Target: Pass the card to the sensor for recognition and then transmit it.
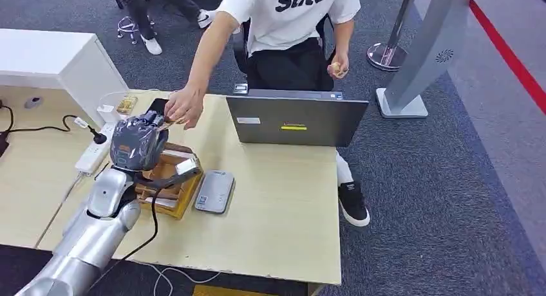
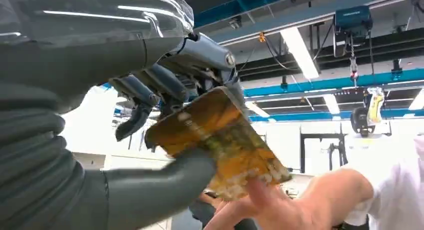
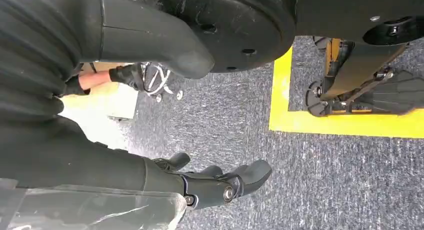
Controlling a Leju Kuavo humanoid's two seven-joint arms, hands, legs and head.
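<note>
One shirt [image 1: 291,13] reading "Stitc", held card [image 2: 220,140]

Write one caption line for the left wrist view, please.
Left hand holds a yellow card while a person's hand touches it.

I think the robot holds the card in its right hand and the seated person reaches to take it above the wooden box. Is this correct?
Not quite: the left hand holds the card, as the left wrist view shows. The right hand hangs over the carpet with nothing in it. The rest is right: the person's hand reaches to the card above the wooden box.
</note>
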